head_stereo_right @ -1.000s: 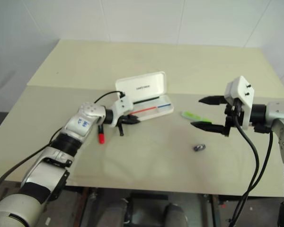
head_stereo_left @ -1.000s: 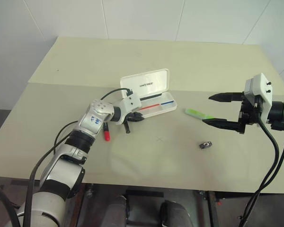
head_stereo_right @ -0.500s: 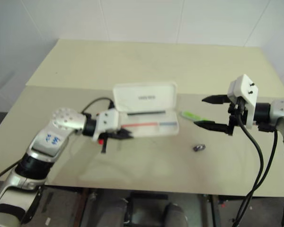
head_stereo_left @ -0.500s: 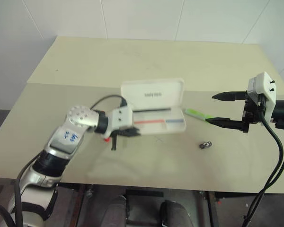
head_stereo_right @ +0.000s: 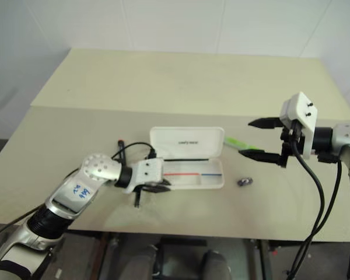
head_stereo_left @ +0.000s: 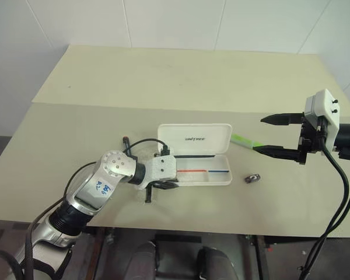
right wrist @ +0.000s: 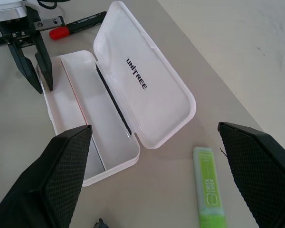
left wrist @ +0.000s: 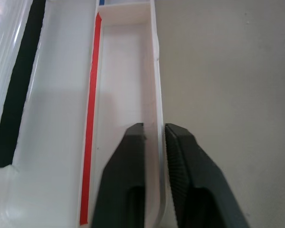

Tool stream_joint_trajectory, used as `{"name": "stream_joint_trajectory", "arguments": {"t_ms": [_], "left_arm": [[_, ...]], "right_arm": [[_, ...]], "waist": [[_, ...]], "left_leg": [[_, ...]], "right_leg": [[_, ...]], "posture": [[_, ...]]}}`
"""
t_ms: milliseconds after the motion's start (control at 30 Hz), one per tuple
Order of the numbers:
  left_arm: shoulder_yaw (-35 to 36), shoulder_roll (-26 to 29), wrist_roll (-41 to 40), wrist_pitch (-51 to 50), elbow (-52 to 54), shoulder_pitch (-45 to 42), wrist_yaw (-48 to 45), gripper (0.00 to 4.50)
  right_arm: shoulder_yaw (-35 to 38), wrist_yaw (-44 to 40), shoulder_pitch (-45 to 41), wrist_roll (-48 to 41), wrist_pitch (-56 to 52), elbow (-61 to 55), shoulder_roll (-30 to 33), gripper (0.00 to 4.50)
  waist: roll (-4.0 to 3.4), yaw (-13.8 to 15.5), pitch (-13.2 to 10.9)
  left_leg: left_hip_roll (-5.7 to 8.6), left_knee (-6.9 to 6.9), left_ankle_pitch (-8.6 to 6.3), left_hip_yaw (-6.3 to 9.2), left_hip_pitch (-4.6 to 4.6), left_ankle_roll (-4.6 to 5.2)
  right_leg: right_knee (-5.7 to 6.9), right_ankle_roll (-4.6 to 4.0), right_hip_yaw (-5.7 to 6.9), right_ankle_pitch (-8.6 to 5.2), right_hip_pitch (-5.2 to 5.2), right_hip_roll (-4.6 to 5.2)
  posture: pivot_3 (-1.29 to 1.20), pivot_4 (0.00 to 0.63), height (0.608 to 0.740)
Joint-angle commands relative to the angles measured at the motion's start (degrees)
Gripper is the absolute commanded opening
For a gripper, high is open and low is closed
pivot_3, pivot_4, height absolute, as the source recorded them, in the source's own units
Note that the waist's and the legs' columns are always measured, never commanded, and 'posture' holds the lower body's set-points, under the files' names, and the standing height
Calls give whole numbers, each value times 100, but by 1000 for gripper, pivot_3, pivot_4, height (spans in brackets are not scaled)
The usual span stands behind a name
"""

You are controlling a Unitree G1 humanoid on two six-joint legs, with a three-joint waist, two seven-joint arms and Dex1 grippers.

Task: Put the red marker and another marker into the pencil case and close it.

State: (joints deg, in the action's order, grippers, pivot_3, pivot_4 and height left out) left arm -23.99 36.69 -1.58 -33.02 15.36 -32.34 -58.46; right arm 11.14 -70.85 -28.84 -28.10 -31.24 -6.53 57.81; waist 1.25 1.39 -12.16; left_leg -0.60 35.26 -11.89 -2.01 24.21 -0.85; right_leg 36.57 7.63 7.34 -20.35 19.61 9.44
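Note:
The white pencil case (head_stereo_left: pixel 193 140) lies open near the table's front edge, its lid tipped back and its tray (left wrist: pixel 126 85) empty. My left gripper (head_stereo_left: pixel 163 186) is at the tray's left end. Its fingers (left wrist: pixel 133 156) stand slightly apart on either side of the front wall, and it counts as open. The red marker (right wrist: pixel 73 26) lies on the table just behind my left arm, with its red end (head_stereo_left: pixel 126 139) showing. The lime-green marker (head_stereo_left: pixel 242 140) lies right of the case. My right gripper (head_stereo_left: pixel 258 134) hovers wide open over its far end.
A small dark clip-like piece (head_stereo_left: pixel 252 178) lies right of the case's front corner. The table (head_stereo_left: pixel 163 81) stretches bare behind the case. Its front edge runs close below my left gripper.
My left gripper pulled the case back toward the front edge and turned it square to the table. Its fingers have since parted a little. The right arm stayed still.

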Motion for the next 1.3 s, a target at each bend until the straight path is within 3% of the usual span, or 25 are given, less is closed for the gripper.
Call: {"name": "stream_joint_trajectory", "arguments": {"t_ms": [33, 300, 500, 600, 700, 767, 933, 1100, 1200, 1300], "left_arm": [[63, 57, -85, -115, 365, 86, -41, 1791], [526, 12, -712, -828, 1128, 197, 32, 4446], [1879, 869, -1794, -2213, 2317, 438, -108, 4446], [3277, 1377, -2545, -2804, 2953, 746, -311, 4446], [4700, 1372, -3456, -3145, 3085, 839, -327, 4446], [5476, 1429, -3440, -3300, 2921, 1147, -79, 4446], [6131, 1793, -2536, -4086, 3004, 1875, 1421, 4446], [5164, 447, -1932, -5527, 2832, 332, 3431, 4446], [4444, -577, -1809, -5667, 2632, -231, 4038, 4446], [4278, -1155, -1640, -5894, 2520, -457, 4418, 4446]], "right_arm": [[55, -38, -68, -23, 89, -29, 134, 4500], [-113, -111, -216, 102, 252, 284, 104, 4500], [-269, -233, -461, 291, 526, 910, 102, 4500], [-395, -378, -594, 405, 665, 1215, 106, 4500], [-544, -491, -836, 483, 760, 1454, 24, 4500], [-681, -537, -1038, 558, 822, 1613, -59, 4500], [-808, -703, -1297, 663, 973, 1894, -86, 4500], [-930, -803, -1583, 795, 1080, 2153, -191, 4500], [-1041, -788, -1804, 881, 1166, 2359, -346, 4500], [-1054, -777, -1827, 899, 1169, 2348, -413, 4500]], "waist": [[0, 0, 0], [0, 1, 0], [0, -25, -1], [1, -52, -2], [-1, -56, -2], [-3, -61, -1], [2, -103, -4], [8, 23, 3], [21, 21, 0], [35, 7, -8]], "left_leg": [[0, -1, 0, 0, 0, 0], [-1, 0, 0, 0, 0, 0], [-6, -4, -3, 0, -1, -5], [-7, -1, -3, -2, -2, -5], [-7, -2, -4, -3, -2, -6], [-9, 1, -5, -2, -7, -7], [-10, -2, -8, -4, -8, -11], [-11, 20, -12, 0, -5, -10], [-10, 28, -23, -4, 1, -10], [-12, 33, -27, -5, 15, -12]], "right_leg": [[0, 0, 0, 0, 0, 0], [-4, 0, -1, 0, 0, 0], [-3, -1, -4, 0, 2, -5], [-5, -1, -8, 0, 2, -6], [-7, -1, -9, 0, 1, -6], [-15, -1, -9, 0, 0, -6], [-6, -2, -14, 0, 2, -12], [-6, -4, -14, 1, -1, -12], [4, 1, -18, 5, -5, -12], [-4, 1, -18, 6, 2, -16]], "posture": [[0, 150, 740], [0, 150, 740], [0, 150, 740], [0, 150, 740], [0, 150, 740], [0, 150, 740], [0, 150, 740], [0, 150, 740], [0, 150, 740], [0, 150, 740]]}}
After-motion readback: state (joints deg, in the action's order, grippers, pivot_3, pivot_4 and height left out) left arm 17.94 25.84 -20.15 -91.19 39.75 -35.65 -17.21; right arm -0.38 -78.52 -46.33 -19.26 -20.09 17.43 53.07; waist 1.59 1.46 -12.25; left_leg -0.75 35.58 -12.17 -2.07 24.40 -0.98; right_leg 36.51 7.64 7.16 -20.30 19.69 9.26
